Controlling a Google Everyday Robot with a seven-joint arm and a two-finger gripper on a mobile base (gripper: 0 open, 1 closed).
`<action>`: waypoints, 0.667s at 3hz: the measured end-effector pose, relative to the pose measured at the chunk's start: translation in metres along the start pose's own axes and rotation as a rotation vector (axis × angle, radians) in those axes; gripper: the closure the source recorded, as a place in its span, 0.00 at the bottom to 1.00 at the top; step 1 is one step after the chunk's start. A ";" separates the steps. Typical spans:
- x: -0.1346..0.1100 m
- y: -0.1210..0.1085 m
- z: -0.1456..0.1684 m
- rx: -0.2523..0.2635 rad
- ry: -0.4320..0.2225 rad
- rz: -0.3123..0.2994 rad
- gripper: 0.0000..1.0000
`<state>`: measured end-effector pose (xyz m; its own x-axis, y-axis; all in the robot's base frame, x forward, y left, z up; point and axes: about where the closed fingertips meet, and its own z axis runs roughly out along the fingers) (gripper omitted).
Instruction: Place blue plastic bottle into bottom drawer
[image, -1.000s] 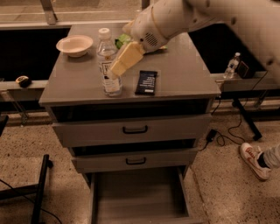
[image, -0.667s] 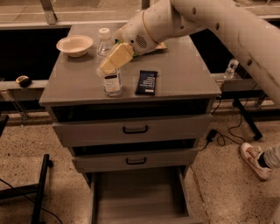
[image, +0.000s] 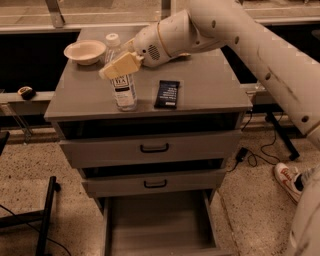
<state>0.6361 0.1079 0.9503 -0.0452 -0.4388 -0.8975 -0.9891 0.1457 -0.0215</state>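
Note:
The blue plastic bottle (image: 123, 89) stands upright near the front left of the grey cabinet top (image: 210, 85); it is clear, with a white cap and a white label with dark print. My gripper (image: 119, 65) reaches in from the right and crosses in front of the bottle's upper half, just above the label. The bottom drawer (image: 159, 227) is pulled out at floor level, plain grey inside, with nothing in it. The two drawers above it, with black handles, are pushed in.
A white bowl (image: 85, 51) sits at the back left of the cabinet top. A black flat packet (image: 167, 93) lies right of the bottle. A black stand leg (image: 46, 220) is on the floor at left, cables and a shoe (image: 289, 180) at right.
My gripper has moved left and slightly down, from right of the bottle to across the bottle's upper half. The bottle has shifted slightly left; the bowl and packet have not moved.

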 end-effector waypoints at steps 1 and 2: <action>-0.005 0.006 -0.017 -0.031 -0.058 -0.015 0.71; 0.001 0.032 -0.067 -0.011 -0.071 -0.088 0.94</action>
<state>0.5951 0.0529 0.9784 0.0515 -0.3854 -0.9213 -0.9903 0.0996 -0.0970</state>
